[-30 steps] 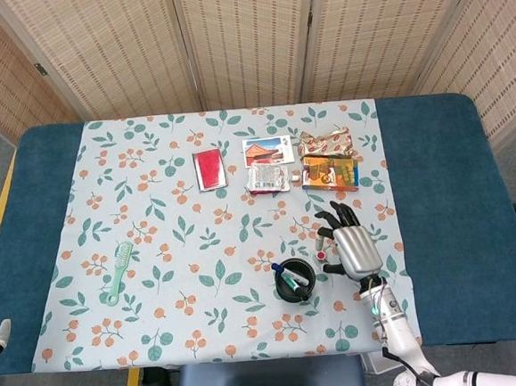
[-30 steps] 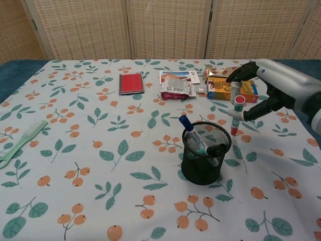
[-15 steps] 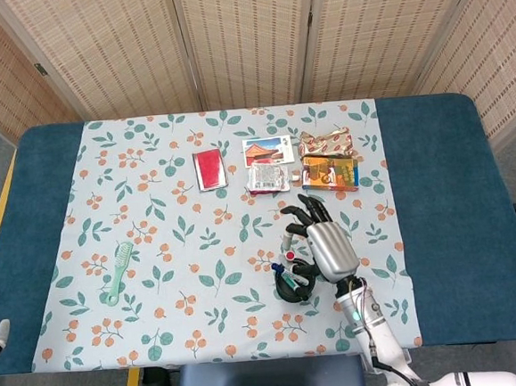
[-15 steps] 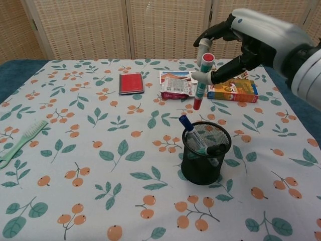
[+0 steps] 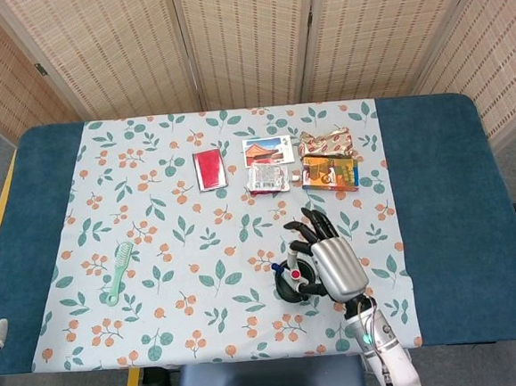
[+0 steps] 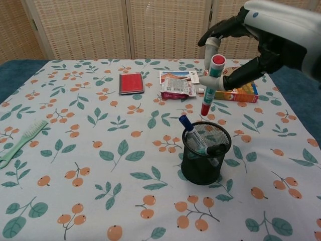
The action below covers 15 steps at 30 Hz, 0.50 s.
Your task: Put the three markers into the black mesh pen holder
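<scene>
The black mesh pen holder (image 6: 205, 153) (image 5: 293, 280) stands on the cloth near the table's front, with two markers (image 6: 196, 139) leaning inside it, one blue-capped. My right hand (image 6: 253, 44) (image 5: 333, 261) pinches a red-capped marker (image 6: 211, 84) between thumb and a finger, held almost upright in the air, its lower tip just above the holder's rim. In the head view the red cap (image 5: 295, 272) shows over the holder's mouth. Only a fingertip of my left hand appears, at the head view's left edge.
A red booklet (image 6: 131, 83), a postcard (image 5: 267, 148), snack packets (image 6: 177, 90) and an orange box (image 6: 233, 90) lie behind the holder. A green comb (image 6: 19, 141) lies at the cloth's left. Folding screens close off the back.
My right hand has lifted the red-capped marker off the cloth and carried it left, then nearer, so it now hangs right above the holder.
</scene>
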Each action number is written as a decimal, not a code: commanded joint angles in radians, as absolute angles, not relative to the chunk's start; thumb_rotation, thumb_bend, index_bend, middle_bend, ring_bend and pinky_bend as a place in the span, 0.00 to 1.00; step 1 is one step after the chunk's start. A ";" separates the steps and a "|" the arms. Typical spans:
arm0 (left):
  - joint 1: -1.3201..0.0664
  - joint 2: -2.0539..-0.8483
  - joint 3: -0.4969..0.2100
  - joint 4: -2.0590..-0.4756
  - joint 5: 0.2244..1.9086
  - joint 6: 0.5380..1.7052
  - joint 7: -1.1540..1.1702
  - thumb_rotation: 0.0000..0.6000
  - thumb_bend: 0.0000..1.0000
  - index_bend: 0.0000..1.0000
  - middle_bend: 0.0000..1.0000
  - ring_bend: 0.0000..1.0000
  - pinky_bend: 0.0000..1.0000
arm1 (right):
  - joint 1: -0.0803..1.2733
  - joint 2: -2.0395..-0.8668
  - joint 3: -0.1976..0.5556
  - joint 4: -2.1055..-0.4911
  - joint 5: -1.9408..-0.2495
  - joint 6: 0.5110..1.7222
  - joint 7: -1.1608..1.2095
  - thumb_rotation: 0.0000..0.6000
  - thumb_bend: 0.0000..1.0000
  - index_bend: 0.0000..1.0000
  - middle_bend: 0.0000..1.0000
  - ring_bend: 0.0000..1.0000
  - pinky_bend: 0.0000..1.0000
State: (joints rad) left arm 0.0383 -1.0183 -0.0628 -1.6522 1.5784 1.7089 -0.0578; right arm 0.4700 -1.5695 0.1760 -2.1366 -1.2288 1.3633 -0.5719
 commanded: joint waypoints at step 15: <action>0.045 -1.016 -0.063 -1.653 1.580 1.719 -0.060 1.00 0.40 0.03 0.16 0.04 0.26 | 0.453 -1.556 0.122 -1.985 -1.203 1.272 -0.415 1.00 0.29 0.42 0.11 0.01 0.00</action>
